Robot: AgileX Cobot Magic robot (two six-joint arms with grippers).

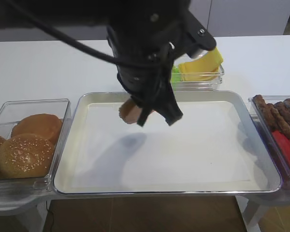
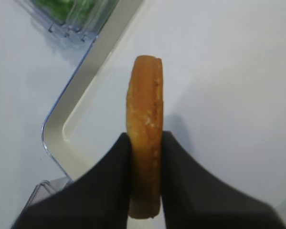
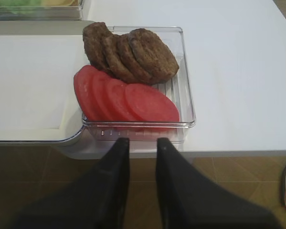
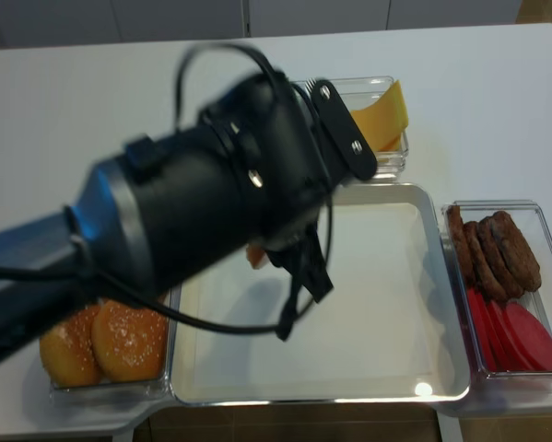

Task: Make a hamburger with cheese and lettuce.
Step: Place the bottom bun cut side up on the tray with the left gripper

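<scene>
My left gripper [image 2: 146,138] is shut on the hamburger's flat bun half [image 2: 145,105], held on edge between the fingers. It hangs above the back left part of the metal tray [image 1: 207,145]; the bun shows in the high view [image 1: 128,111]. The cheese [image 1: 205,65], a stack of yellow slices, sits in a clear box behind the tray. The green lettuce [image 1: 175,75] lies just left of it, mostly hidden by the arm. My right gripper [image 3: 143,143] is open and empty, off the table's front edge before the patty box.
A clear box at the left holds sesame-topped buns [image 1: 26,154]. A clear box at the right holds dark patties [image 3: 133,52] and red tomato slices [image 3: 128,98]. The left arm's bulk hides the tray's back middle.
</scene>
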